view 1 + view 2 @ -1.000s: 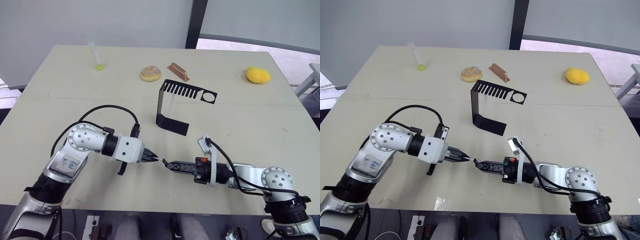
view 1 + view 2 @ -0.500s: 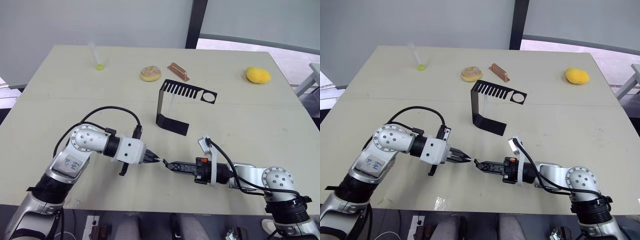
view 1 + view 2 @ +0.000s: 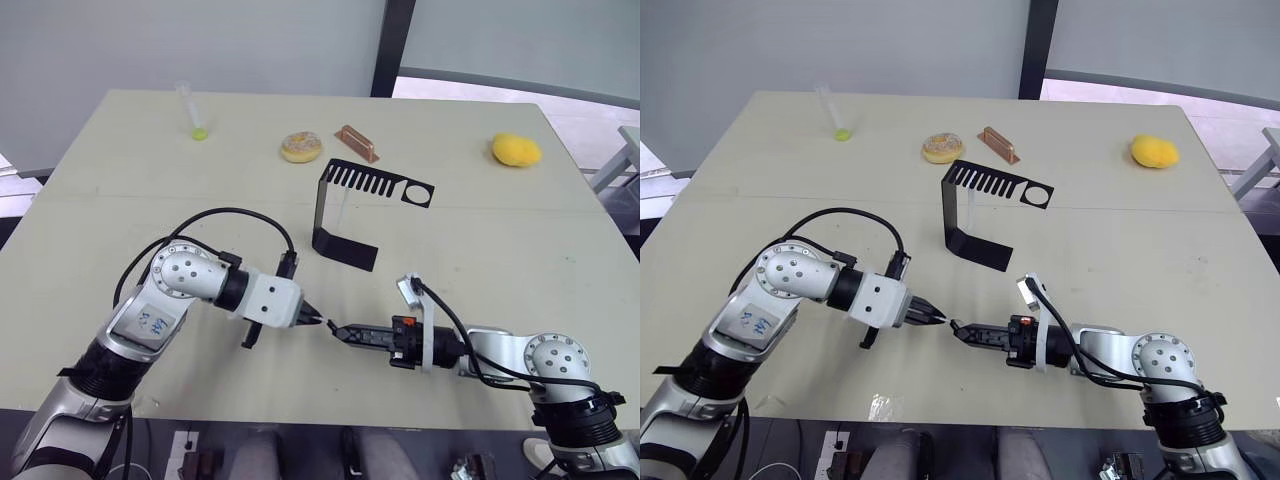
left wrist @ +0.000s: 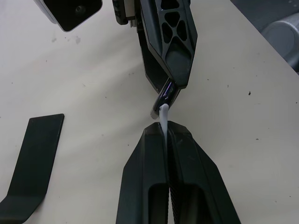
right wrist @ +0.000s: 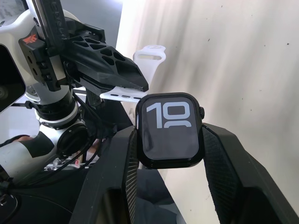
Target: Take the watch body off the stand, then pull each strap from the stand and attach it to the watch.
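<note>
My right gripper (image 3: 337, 329) is shut on the watch body (image 5: 170, 128), a small black case whose screen shows white digits. It hangs low over the table's near middle. My left gripper (image 3: 317, 321) is shut on a white strap (image 4: 164, 115), tip to tip with the right one. The strap's end meets the edge of the watch body (image 4: 163, 99). More of this strap (image 5: 122, 94) runs back through the left fingers (image 5: 107, 70). The black stand (image 3: 345, 250) is upright behind both grippers. A second thin white strap (image 3: 342, 212) hangs edge-on under its slotted plate.
Along the far side of the table lie a clear tube with a green end (image 3: 193, 112), a donut (image 3: 301, 147), a copper-brown block (image 3: 356, 143) and a yellow lump (image 3: 516, 150). The table's near edge (image 3: 320, 415) runs just below both arms.
My left arm has edged slightly right with the strap, still close to the watch body. The right gripper has held still.
</note>
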Controlling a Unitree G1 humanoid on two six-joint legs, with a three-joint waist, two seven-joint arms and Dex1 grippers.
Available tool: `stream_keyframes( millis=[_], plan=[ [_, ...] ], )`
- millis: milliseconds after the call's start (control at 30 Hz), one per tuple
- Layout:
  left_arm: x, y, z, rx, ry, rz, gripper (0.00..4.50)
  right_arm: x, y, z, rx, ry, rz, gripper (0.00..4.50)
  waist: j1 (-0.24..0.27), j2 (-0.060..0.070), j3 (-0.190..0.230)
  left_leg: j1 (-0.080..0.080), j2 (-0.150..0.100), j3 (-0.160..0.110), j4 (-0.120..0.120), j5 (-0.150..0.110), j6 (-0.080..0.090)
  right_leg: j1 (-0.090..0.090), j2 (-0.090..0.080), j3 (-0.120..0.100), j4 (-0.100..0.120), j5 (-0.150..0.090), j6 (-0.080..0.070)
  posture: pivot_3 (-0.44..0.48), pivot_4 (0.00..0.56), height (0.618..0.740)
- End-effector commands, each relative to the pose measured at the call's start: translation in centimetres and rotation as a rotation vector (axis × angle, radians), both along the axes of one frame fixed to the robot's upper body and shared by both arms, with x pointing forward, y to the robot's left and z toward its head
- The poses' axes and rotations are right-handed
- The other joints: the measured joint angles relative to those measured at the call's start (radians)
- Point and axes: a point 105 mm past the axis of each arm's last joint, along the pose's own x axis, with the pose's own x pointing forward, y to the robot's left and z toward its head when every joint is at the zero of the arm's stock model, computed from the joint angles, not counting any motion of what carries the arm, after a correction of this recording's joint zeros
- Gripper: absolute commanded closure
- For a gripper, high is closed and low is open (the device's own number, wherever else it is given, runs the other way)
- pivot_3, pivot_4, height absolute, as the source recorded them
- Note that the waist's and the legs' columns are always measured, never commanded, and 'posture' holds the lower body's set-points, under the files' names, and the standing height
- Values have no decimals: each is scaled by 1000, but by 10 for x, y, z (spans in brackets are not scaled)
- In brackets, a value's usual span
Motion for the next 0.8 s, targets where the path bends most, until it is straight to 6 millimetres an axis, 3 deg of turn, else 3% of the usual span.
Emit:
stream_keyframes(
  millis=[33, 800],
  plan=[
    [-9, -11, 6, 1, -31, -62, 4500, -8, 9, 12, 50, -33, 63, 3004, 0, 0, 0, 0, 0, 0, 0, 0, 0, 0, 0, 0, 0, 0, 0, 0, 150, 740],
    [-9, -22, -2, 47, -47, -82, 4500, -9, 10, 12, 55, -31, 68, 3004, 0, 0, 0, 0, 0, 0, 0, 0, 0, 0, 0, 0, 0, 0, 0, 0, 150, 740]
  ],
)
